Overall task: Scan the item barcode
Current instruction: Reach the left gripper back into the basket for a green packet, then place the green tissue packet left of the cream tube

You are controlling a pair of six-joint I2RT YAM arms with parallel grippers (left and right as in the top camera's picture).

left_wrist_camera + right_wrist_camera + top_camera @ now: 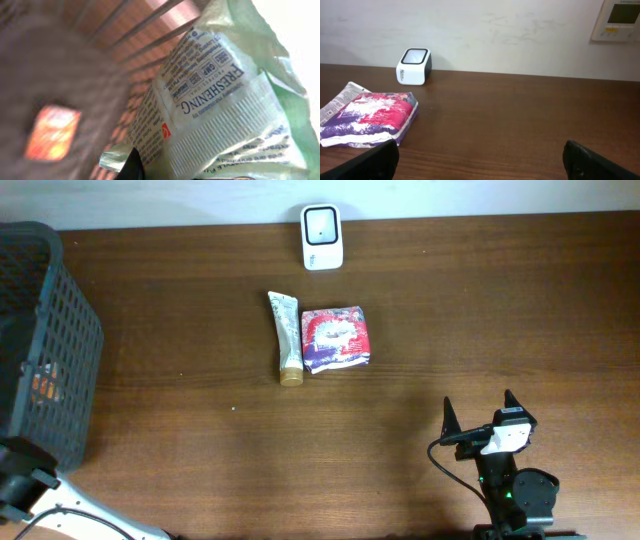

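- The pale green packet (220, 100), printed "FRESHENING", is held up above the black basket (40, 340) at the left edge of the surface.
- My left tool grips it.
- My right tool (478, 405) stands apart, empty.
- Scanning is not yet done, I judge: the scanner (321, 237) sits well apart.
- The basket holds something orange (43, 385).

The top camera looks straight down from high up on the whole brown wooden table (200, 430). The right wrist camera sits low and looks across it to the white wall (485, 30), and both see the small white scanner box (414, 66) and the pink and purple packet (370, 119). The left wrist camera is very close to a pale green packet (215, 100) held up above the dark plastic grid basket (145, 20).
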